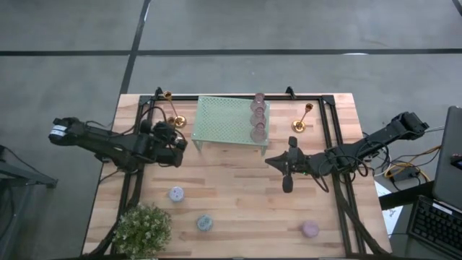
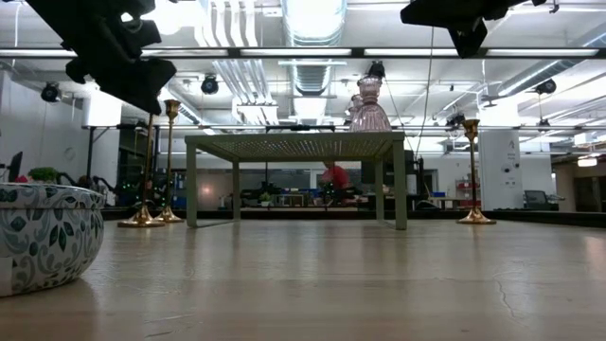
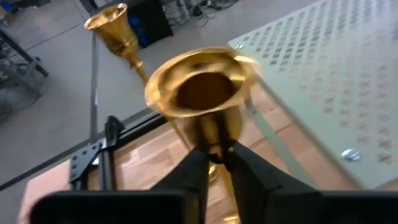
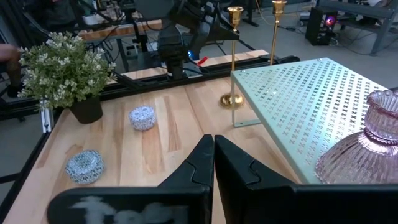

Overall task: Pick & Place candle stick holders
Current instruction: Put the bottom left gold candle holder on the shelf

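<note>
1. Gripping a gold candlestick by its stem just below the cup, the left gripper is seen clamped on it, at 9 o'clock of the mint-green rack.
2. A second gold candlestick is found at 11 o'clock of the held one, near the table's far edge.
3. A third gold candlestick is placed at 3 o'clock of the rack.
4. Pink glass holders are lined up along the rack top's right side.
5. The right gripper is held with fingers pressed together, empty, at 5 o'clock of the rack.
6. Small patterned cups and, a lilac cup and a potted plant are spread over the near table.
7. No readable writing can be made out.
</note>
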Controlling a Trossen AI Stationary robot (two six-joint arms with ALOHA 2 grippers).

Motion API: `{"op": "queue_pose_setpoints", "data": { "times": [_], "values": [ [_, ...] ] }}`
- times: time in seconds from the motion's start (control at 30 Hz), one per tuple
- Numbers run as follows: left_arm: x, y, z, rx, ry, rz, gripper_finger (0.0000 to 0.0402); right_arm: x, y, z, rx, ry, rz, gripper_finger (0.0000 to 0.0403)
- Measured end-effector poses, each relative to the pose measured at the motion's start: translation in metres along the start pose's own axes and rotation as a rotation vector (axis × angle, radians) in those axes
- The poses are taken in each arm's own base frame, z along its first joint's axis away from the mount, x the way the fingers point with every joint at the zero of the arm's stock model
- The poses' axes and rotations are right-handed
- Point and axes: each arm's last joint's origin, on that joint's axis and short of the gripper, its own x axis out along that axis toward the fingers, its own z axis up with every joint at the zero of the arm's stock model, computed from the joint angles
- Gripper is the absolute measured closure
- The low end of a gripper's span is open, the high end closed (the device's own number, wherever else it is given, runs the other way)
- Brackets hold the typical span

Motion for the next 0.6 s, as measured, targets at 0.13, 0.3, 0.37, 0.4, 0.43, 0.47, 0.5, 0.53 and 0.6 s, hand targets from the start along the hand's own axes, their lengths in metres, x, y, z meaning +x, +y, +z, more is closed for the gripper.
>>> {"op": "queue_pose_setpoints", "data": {
  "times": [0.13, 0.3, 0.37, 0.4, 0.43, 0.47, 0.5, 0.53, 0.6],
  "values": [
    [0.0, 0.001, -0.001, 0.044, 0.007, 0.008, 0.0385, 0.0, 0.0, -0.001, -0.002, 0.003, -0.001, 0.0394],
    [-0.001, 0.001, 0.0, 0.043, 0.011, -0.006, 0.038, 0.0, 0.0, -0.002, 0.001, 0.005, -0.001, 0.0394],
    [-0.002, 0.001, 0.003, 0.032, 0.014, -0.017, 0.0373, 0.0, 0.0, -0.002, 0.001, 0.005, -0.001, 0.0394],
    [-0.003, 0.001, 0.004, 0.029, 0.015, -0.023, 0.0372, 0.0, 0.0, -0.002, 0.001, 0.005, -0.001, 0.0394],
    [-0.004, 0.0, 0.005, 0.025, 0.016, -0.03, 0.0372, 0.0, -0.001, -0.002, 0.001, 0.005, -0.001, 0.0394],
    [-0.006, 0.0, 0.007, 0.021, 0.014, -0.036, 0.0374, 0.0, -0.001, -0.002, 0.001, 0.005, -0.002, 0.0394],
    [-0.007, 0.0, 0.01, 0.018, 0.011, -0.043, 0.0376, 0.0, -0.001, -0.003, 0.0, 0.006, -0.002, 0.0394],
    [-0.009, -0.001, 0.012, 0.018, 0.006, -0.049, 0.0379, 0.0, -0.001, -0.003, 0.0, 0.006, -0.002, 0.0394],
    [-0.013, -0.001, 0.018, 0.016, -0.01, -0.06, 0.0383, 0.0, -0.001, -0.003, 0.0, 0.006, -0.002, 0.0394]
  ]
}}
